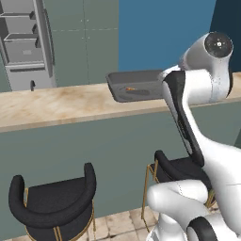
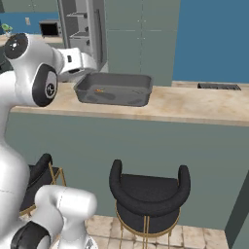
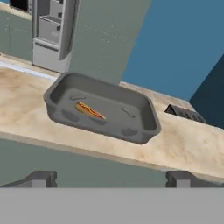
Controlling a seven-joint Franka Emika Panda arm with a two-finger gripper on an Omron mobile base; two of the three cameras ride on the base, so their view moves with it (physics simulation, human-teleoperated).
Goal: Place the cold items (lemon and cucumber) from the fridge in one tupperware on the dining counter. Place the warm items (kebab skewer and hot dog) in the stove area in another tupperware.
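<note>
Grey plastic, a tupperware [image 3: 142,110] sits on the pale wood-grain dining counter [image 3: 26,109], close to the counter's near edge, shallow and rectangular with rounded corners. Inside it, on the floor toward one end, lies a thin orange-brown item [image 3: 90,110], long and narrow, that may be the hot dog or the kebab skewer; too small to tell which. In the right base view the same tub [image 2: 119,80] shows the orange speck near its left end, and in the left base view the tub [image 1: 123,79] is partly covered by the arm's white forearm. The gripper [image 3: 111,178] is held back from the counter on the stool side, fingers spread wide with nothing between them; the tub lies ahead of and between the two fingertips [image 3: 40,178] in the hand view, well apart from them. Farther along the counter a dark flat grille-like object [image 3: 184,113] lies on the surface, apart from the tub. Behind the counter an open fridge door with grey shelves [image 1: 23,42] stands against green cabinets [image 2: 141,34]. Two black-cushioned stools with gold legs [image 1: 54,200] stand below the counter front; the second stool [image 2: 148,192] shows in the right base view.
</note>
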